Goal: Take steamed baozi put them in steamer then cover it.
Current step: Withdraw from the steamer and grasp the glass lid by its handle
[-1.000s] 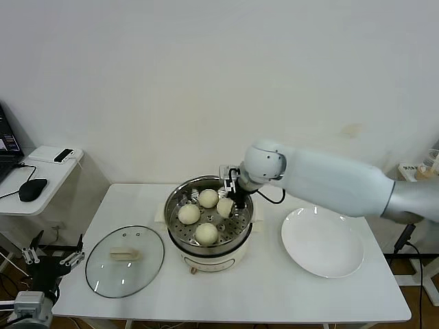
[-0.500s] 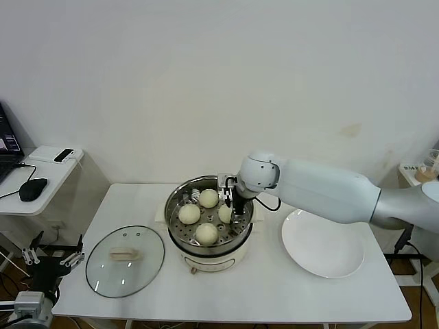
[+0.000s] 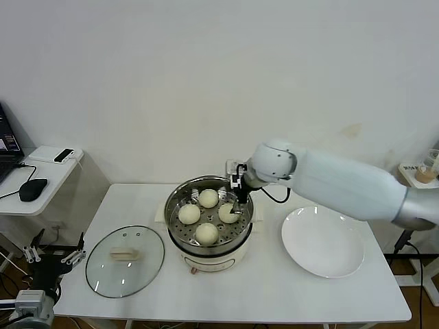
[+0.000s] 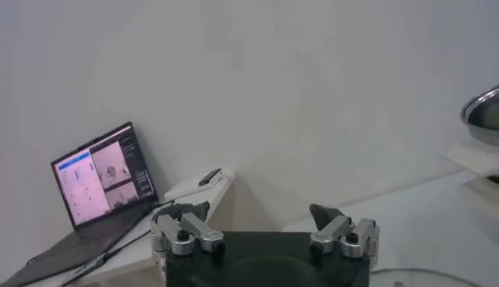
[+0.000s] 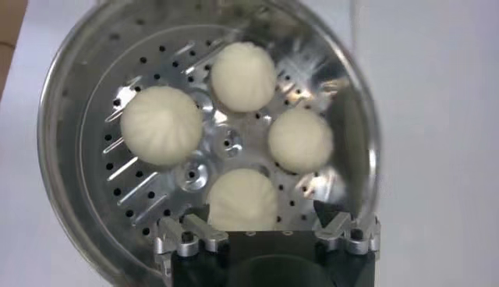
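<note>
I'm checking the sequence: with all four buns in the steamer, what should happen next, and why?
Probably lift the right gripper clear of the steamer. Its jaws stand open above the fourth bun, which lies released in the basket, and the glass lid on the table must go on next.

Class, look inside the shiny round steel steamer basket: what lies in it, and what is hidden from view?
Four round cream-white buns lie apart on the perforated floor of the steel steamer basket. The open right gripper covers part of the nearest bun. The buns' undersides are hidden.
</note>
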Controlling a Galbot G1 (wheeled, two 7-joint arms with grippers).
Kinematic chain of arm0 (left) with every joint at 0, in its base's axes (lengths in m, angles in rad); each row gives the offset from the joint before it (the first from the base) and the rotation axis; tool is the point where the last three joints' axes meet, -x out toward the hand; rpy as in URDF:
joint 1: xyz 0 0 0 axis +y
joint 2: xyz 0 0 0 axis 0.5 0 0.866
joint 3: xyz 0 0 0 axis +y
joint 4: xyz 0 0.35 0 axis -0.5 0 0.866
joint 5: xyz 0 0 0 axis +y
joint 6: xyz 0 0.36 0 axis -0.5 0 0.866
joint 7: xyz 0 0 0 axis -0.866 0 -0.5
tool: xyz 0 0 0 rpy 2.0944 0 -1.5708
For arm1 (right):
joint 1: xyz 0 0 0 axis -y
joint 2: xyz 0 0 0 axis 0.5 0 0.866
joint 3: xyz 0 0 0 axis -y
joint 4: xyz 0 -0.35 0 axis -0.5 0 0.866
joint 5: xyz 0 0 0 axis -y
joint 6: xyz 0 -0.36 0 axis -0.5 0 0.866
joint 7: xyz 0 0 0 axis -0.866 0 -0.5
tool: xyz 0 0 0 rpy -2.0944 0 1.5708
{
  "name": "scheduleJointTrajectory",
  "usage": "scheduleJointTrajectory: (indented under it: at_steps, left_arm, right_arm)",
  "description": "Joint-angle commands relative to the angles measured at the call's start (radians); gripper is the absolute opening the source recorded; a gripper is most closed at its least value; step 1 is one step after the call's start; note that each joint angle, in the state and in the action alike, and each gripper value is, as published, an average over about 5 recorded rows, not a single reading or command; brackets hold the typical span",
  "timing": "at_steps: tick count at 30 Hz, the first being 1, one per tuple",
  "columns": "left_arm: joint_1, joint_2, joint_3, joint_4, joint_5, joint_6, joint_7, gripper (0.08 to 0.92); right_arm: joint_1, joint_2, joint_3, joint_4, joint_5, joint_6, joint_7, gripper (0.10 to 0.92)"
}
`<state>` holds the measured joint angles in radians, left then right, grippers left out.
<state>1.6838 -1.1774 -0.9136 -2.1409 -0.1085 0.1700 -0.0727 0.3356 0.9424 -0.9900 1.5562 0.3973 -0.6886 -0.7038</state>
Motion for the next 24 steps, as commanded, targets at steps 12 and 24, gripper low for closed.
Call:
scheduleJointTrajectory:
  at_steps: [12,24]
  left_arm:
    - [-0.016,-0.014,0.032,0.037,0.012,-0.031,-0.019,0.823]
    - [-0.029,-0.032,0.068,0.148,0.447,-0.165,-0.031,0.823]
  right_arm:
    - [-1.260,-0.040,1.268,0.303,-0.257,0.663,0.598,0.823]
    - [-1.778,0.366,1.824,0.379,-0.275,0.889,0.496,0.823]
